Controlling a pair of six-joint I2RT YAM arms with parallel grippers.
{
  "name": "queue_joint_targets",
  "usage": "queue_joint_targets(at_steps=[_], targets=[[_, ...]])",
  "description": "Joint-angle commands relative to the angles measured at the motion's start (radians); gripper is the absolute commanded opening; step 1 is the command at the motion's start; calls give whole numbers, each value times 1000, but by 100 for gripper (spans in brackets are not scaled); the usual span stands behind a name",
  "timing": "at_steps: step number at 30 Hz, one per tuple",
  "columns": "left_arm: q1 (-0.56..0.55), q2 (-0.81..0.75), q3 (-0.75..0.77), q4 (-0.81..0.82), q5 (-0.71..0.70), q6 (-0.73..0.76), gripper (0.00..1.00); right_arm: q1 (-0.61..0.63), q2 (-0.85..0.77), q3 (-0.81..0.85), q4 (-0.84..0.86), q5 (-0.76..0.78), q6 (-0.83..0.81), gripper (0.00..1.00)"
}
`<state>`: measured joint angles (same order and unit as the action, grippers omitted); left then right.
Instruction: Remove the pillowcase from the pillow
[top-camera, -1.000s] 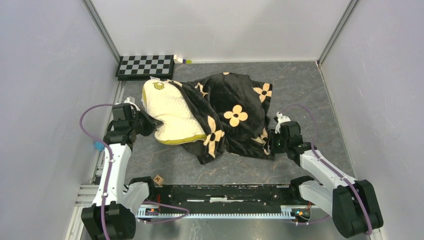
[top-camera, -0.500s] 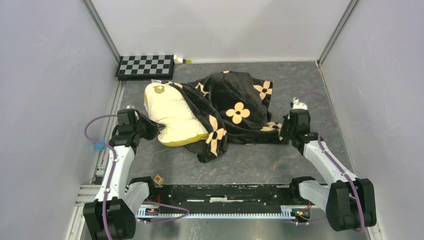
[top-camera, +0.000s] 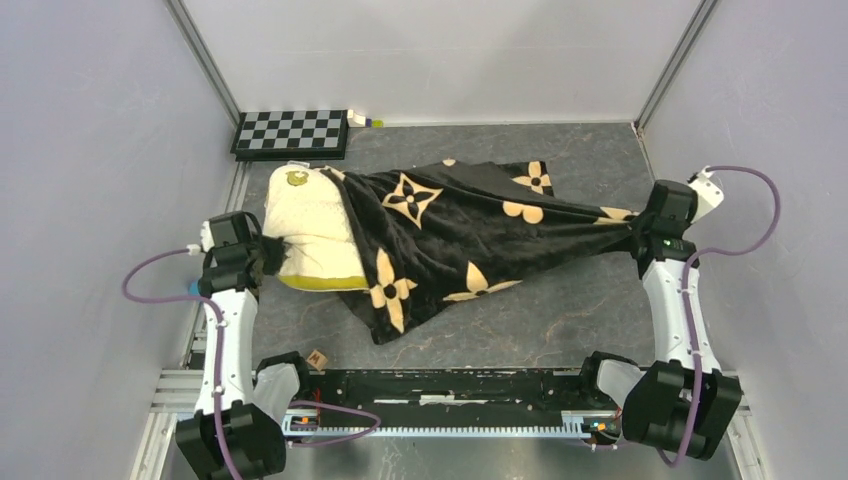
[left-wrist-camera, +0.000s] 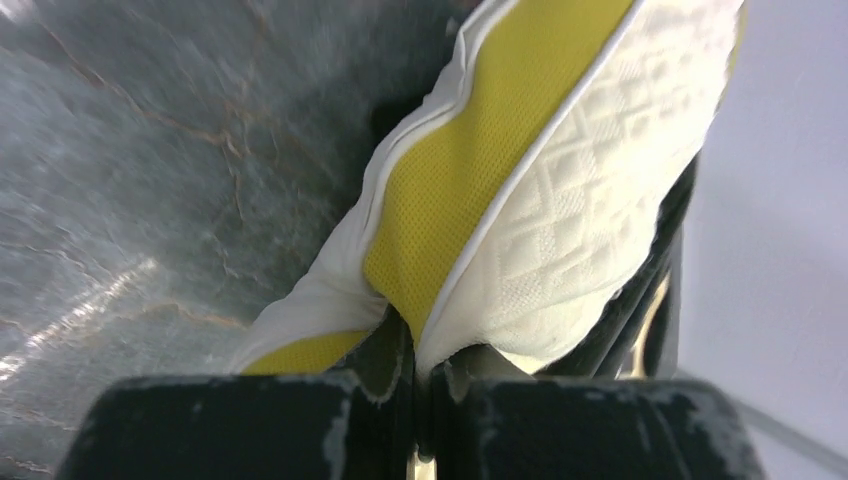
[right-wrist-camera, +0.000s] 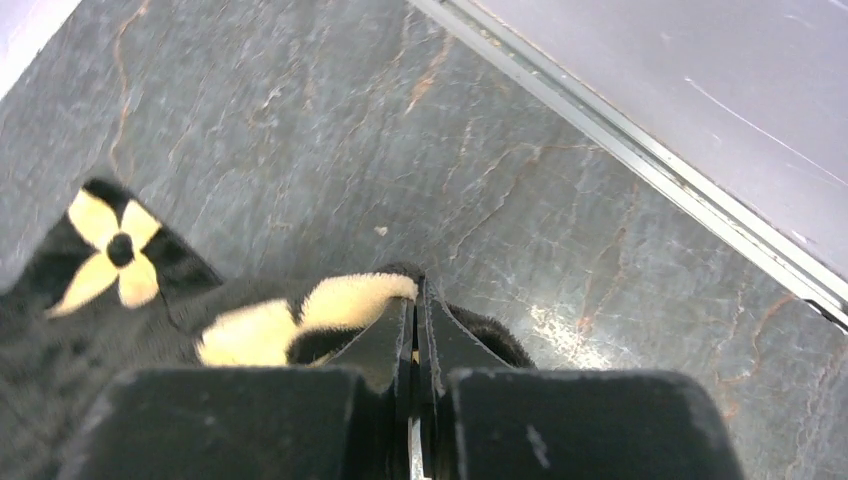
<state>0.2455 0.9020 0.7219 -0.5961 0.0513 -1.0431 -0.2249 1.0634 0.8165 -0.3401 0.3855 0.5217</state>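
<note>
The black pillowcase (top-camera: 470, 225) with tan flowers is stretched taut across the table from the pillow to the right side. The cream pillow (top-camera: 308, 228) with its yellow side band sticks out of the case's left end. My left gripper (top-camera: 262, 262) is shut on the pillow's corner; the left wrist view shows the yellow band and quilted cream cover (left-wrist-camera: 560, 200) pinched at my jaws (left-wrist-camera: 420, 335). My right gripper (top-camera: 640, 238) is shut on the pillowcase's far corner; the right wrist view shows black and tan fabric (right-wrist-camera: 300, 315) clamped at my jaws (right-wrist-camera: 417, 300).
A black-and-white checkerboard (top-camera: 291, 133) lies at the back left corner with a small object (top-camera: 362, 121) beside it. A small wooden cube (top-camera: 317, 359) sits near the front rail. Grey walls close in on both sides; the right gripper is close to the right wall.
My right gripper has pulled the pillowcase corner far to the right and back, stretching the case flat. My left gripper has drawn the pillow slightly left. Less of the pillow shows.
</note>
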Motion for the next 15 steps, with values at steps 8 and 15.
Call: queue_joint_targets(at_steps=[8,15], targets=[[71,-22,55,244,10,9,2,-108,-45,-29,150,-99,36,11],[67,63,-23,341,251,54,2,-98,-79,-142,291,-527,-100,98]])
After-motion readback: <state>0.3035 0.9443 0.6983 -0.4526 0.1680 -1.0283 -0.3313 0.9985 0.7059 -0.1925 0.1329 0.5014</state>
